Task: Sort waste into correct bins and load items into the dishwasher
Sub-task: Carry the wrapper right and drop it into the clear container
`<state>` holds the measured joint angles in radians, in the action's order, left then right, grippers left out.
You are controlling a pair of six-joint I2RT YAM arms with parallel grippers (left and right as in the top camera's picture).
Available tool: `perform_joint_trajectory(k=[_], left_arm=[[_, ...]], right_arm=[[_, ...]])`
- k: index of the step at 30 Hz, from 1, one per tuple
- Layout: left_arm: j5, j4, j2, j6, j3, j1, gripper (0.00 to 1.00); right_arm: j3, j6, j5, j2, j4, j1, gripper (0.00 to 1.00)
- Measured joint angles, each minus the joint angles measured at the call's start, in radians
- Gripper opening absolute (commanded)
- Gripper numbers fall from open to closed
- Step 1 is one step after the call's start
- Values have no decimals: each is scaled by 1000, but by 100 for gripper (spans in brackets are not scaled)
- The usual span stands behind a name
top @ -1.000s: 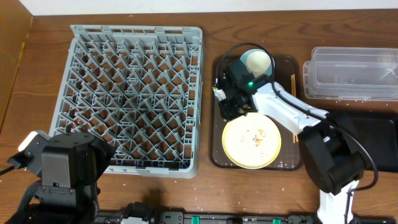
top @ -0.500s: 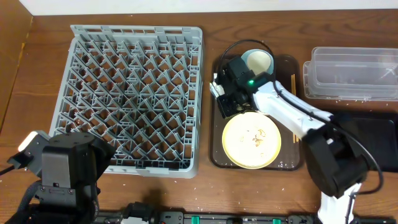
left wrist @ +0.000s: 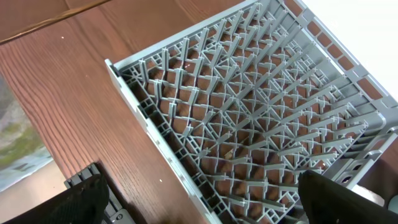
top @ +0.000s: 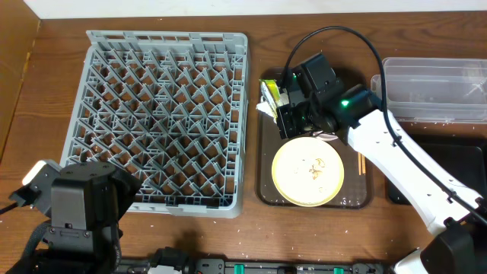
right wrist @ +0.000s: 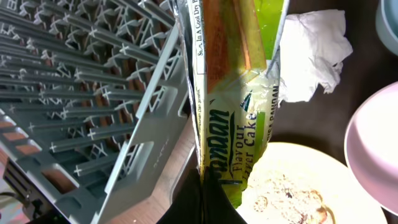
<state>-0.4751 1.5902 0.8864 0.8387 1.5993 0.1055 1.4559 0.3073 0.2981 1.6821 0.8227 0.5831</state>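
My right gripper point(right wrist: 210, 180) is shut on a yellow-green snack wrapper point(right wrist: 233, 93), which hangs above the left end of the dark brown tray point(top: 266, 186). From overhead the wrapper point(top: 268, 93) sticks out just left of that gripper point(top: 283, 110). A crumpled white napkin point(right wrist: 311, 53) lies on the tray behind the wrapper. Below it sits the pale yellow plate point(top: 308, 171) with crumbs on it. The white bowl's rim point(right wrist: 373, 149) and a sliver of the light blue cup point(right wrist: 390, 18) show at the right. My left gripper point(left wrist: 205, 211) stands open over the near left corner of the grey dish rack point(top: 163, 114).
The clear tub point(top: 434, 90) stands at the back right, with the flat black bin point(top: 456, 175) in front of it. A chopstick point(top: 361, 163) lies along the tray's right side. The right arm crosses above the tray's back half, and the rack's wall is close to the wrapper.
The right gripper has shut on the wrapper and risen with it, and its arm has swung right. It now covers the cup from overhead. The left arm has not moved.
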Motion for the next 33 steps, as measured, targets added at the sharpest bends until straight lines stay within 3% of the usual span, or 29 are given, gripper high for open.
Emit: perform_joint_trajectory(k=[8, 16, 26, 27, 30, 33], left_arm=[[0, 0, 0, 0, 0, 0, 98], [0, 0, 0, 0, 0, 0, 98], [0, 0, 0, 0, 0, 0, 98], [0, 0, 0, 0, 0, 0, 98], [0, 0, 0, 0, 0, 0, 98], [0, 0, 0, 0, 0, 0, 98]], right_arm=[[4, 72, -73, -35, -20, -138, 1], [32, 290, -294, -122, -27, -502, 1], [32, 572, -388, 13, -145, -688, 1], [32, 587, -386, 37, -172, -694, 12], [31, 617, -374, 87, -241, -703, 61], [31, 626, -354, 107, -278, -703, 83]])
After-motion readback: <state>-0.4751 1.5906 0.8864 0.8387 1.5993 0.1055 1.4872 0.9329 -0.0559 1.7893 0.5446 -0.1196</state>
